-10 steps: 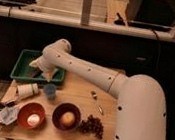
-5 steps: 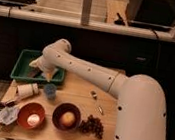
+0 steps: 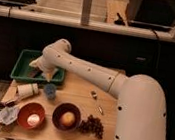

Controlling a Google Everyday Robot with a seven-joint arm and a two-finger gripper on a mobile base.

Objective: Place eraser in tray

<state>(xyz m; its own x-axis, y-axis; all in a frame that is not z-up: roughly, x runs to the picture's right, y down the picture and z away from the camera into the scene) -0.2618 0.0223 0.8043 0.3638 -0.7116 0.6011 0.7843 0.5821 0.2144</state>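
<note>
Wooden tabletop (image 3: 79, 91) against a dark cabinet front carries everything. At its far left corner sits the large green plastic tray (image 3: 24, 61) with sloping sides, and the white arm reaches over it — the end effector (image 3: 39, 67) hangs well above the tray's middle, fingers spread and released. The small black eraser is not discernible. Along the near edge stand two round reddish bowls (image 3: 66, 115), with a metal spoon (image 3: 95, 101) further right.
</note>
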